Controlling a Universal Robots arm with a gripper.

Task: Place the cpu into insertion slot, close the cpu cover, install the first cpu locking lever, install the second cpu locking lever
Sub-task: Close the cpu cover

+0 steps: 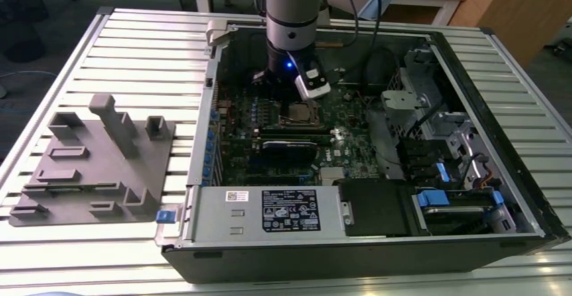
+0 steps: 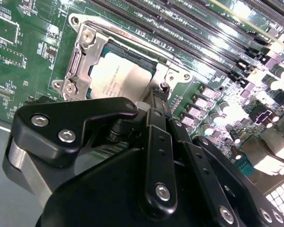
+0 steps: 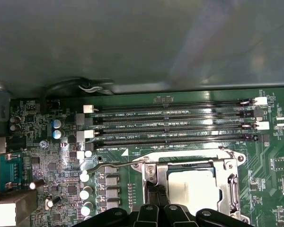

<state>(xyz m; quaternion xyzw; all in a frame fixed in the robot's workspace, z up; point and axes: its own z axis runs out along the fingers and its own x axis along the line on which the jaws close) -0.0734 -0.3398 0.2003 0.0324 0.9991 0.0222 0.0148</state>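
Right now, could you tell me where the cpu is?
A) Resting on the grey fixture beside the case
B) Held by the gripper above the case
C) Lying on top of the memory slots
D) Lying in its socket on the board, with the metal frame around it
D: in the second wrist view the cpu lies flat on the green board, with the silver cpu cover framing its edges.

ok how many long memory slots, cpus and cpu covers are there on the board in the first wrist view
long memory slots: 4
cpu: 1
cpu cover: 1
total: 6
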